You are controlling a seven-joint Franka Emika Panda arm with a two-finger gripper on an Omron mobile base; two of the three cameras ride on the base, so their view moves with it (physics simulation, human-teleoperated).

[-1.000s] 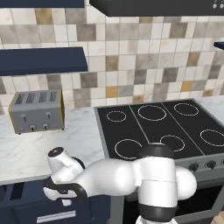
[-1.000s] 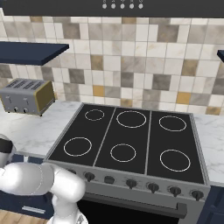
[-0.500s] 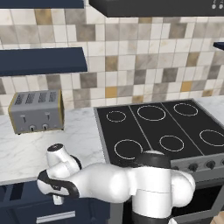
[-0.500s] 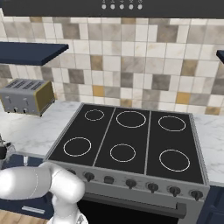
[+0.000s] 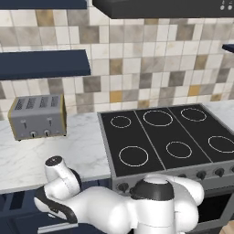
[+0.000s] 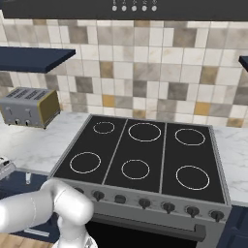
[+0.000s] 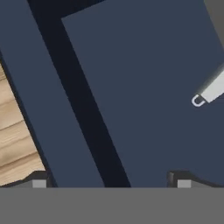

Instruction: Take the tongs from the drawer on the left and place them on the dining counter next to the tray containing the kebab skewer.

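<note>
Lower and further left than a moment ago, the white arm now reaches below the front edge of the grey-veined marble surface (image 5: 87, 151) bearing the silver four-slot toaster (image 5: 37, 116). Beneath its released, wide-spread pincer (image 7: 111, 183) lies the open dark navy drawer (image 7: 144, 87), slim silvery-grey metal tongs (image 7: 211, 89) at its edge. No writing is legible.

From behind the arm's right side I look down on a black glass cooktop (image 6: 140, 155) with six white-ringed burners, fronted by a grey knob panel (image 6: 150, 202) carrying a row of dark round knobs. A silver four-slot toaster with a yellowish side (image 6: 30, 107) sits at the left on the white grey-veined marble worktop (image 6: 36, 145), beneath a dark navy wall shelf (image 6: 34, 59) and a mosaic of beige, grey and tan wall tiles (image 6: 145, 72). My white robot arm (image 6: 43, 210) crosses the lower left, reaching off the left edge in front of the navy cabinet front (image 6: 19, 186).
</note>
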